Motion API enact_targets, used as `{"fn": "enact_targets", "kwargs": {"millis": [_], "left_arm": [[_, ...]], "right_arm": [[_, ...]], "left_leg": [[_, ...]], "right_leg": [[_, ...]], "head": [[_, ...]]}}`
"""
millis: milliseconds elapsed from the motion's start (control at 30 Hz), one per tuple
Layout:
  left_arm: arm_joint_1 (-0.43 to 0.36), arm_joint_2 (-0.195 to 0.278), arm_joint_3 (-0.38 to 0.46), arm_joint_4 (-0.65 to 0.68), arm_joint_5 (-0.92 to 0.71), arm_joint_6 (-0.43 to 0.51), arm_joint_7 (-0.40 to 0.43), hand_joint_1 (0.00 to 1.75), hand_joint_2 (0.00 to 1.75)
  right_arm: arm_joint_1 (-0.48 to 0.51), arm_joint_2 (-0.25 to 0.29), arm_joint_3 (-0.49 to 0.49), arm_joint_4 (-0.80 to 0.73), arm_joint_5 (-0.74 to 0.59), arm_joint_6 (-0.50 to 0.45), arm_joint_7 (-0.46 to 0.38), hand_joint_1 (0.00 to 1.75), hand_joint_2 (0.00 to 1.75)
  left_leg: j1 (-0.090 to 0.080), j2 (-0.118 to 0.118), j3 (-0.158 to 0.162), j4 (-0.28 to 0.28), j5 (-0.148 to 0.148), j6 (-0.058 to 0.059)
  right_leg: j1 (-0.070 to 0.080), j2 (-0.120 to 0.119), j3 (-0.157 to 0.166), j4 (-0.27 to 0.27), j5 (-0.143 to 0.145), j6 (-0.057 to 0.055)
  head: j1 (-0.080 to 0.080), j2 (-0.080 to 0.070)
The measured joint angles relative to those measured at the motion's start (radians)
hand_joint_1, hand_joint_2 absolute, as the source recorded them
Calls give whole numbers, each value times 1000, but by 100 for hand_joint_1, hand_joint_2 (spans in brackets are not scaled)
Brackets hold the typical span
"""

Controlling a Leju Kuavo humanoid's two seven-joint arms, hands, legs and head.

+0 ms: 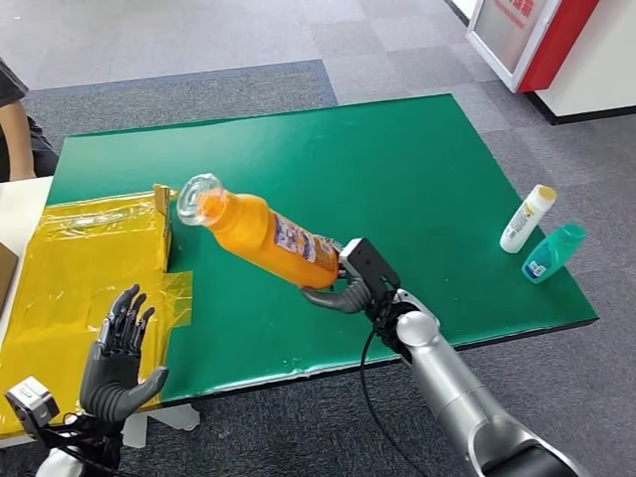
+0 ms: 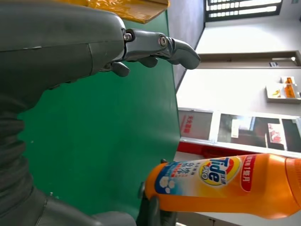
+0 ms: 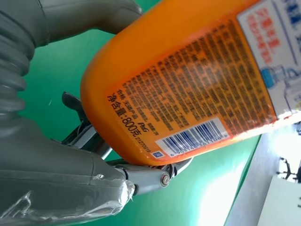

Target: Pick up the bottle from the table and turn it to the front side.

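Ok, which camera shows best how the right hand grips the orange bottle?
Head view: the right hand holds the orange bottle by its base, cap tilted away. Right wrist shows the back label close-up; left wrist shows the front.

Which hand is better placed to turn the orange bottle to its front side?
The right hand, probably: it already grips the orange bottle by its base above the green table. The left hand hangs open, apart from it.

Orange bottle (image 1: 264,237), clear cap. Off the table, tilted, cap end up and away from the robot, base gripped in right hand (image 1: 347,288). Tide front label shows in left wrist view; barcode back label in right wrist view.
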Motion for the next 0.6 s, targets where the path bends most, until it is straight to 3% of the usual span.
{"fn": "enact_targets", "kwargs": {"millis": [233,367,600], "left_arm": [[-12,-7,-8,0,-8,-1,0,0,175],[-36,-11,-34,-15,-31,0,6,0,175],[-91,-35,-55,-101,95,-78,103,0,175]], "right_arm": [[5,34,-3,6,11,-4,-2,175,175],[6,66,8,26,81,-33,-6,175,175],[39,140,57,74,162,-77,-36,175,175]], "left_leg": [[0,0,0,0,0,0],[0,0,0,0,0,0],[0,0,0,0,1,-1]], "right_leg": [[0,0,0,0,0,0],[0,0,0,0,0,0],[1,0,0,0,0,0]], "head": [[0,0],[0,0],[0,0]]}}
